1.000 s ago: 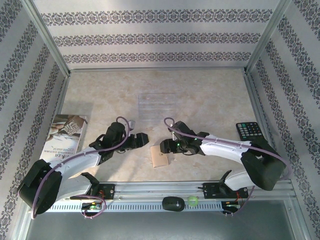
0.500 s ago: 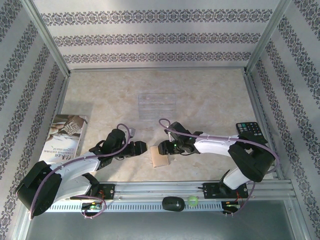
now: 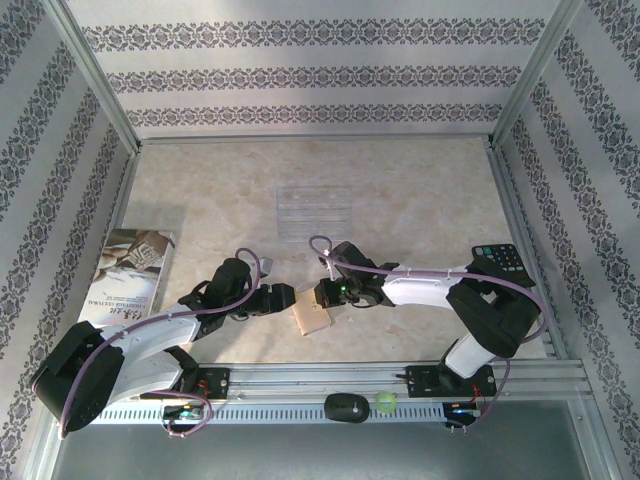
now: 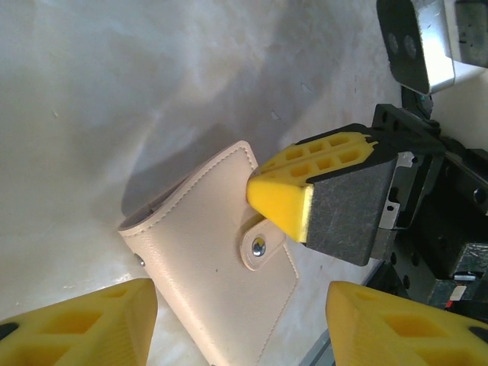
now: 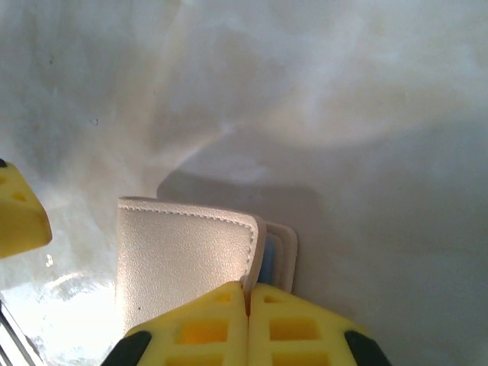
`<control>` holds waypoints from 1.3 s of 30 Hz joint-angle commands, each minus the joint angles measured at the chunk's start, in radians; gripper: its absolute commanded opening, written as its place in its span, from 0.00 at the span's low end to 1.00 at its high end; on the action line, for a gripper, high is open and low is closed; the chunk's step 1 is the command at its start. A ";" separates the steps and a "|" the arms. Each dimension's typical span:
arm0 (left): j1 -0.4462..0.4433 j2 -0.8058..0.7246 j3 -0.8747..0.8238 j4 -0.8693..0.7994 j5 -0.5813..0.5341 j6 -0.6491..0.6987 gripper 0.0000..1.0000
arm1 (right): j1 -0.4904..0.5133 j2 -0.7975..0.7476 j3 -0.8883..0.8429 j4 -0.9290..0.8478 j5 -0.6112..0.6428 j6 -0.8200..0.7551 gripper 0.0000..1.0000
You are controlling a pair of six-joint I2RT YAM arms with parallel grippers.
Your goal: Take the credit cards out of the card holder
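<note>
The card holder [image 3: 310,318] lies by the table's [image 3: 420,200] near edge. The right gripper [image 5: 248,293] pinches its cover. The left gripper [image 4: 240,305] has its fingers wide apart.

**Robot body.** 2 arms of 1 build: glossy white moulded link shells [image 3: 135,335] set between bulky matt black joint housings [image 3: 75,375]. Each arm ends below in a black base bracket [image 3: 195,382]. A thin lilac cable [image 3: 247,262] loops over each black wrist, and a small green indicator light [image 3: 343,290] glows on the right one. The left gripper [image 3: 285,297] and right gripper [image 3: 322,293] carry bright yellow wedge-shaped fingers [image 4: 76,324]. These are moulded with a grid of square recesses and backed by dark grey blocks [image 4: 347,206].
</note>
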 commanded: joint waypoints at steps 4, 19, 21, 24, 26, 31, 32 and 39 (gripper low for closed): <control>-0.014 -0.007 -0.009 0.098 0.013 -0.020 0.66 | -0.035 -0.045 -0.004 0.023 -0.019 -0.037 0.00; -0.010 -0.127 0.048 0.248 -0.004 0.077 0.74 | -0.258 -0.284 0.054 0.109 -0.278 -0.005 0.00; -0.007 -0.119 0.060 0.289 0.006 0.092 0.74 | -0.274 -0.295 0.073 0.134 -0.319 0.021 0.00; 0.000 -0.093 0.079 0.315 0.016 0.117 0.72 | -0.281 -0.311 0.092 0.173 -0.365 0.056 0.00; 0.017 -0.077 0.082 0.346 0.034 0.118 0.71 | -0.281 -0.322 0.100 0.200 -0.388 0.083 0.00; 0.053 -0.038 0.072 0.478 0.092 0.079 0.75 | -0.283 -0.344 0.100 0.282 -0.432 0.150 0.00; 0.053 -0.031 0.076 0.494 0.102 0.077 0.75 | -0.283 -0.343 0.095 0.317 -0.444 0.175 0.00; 0.068 -0.013 0.068 0.587 0.136 0.046 0.70 | -0.278 -0.315 0.092 0.469 -0.493 0.287 0.00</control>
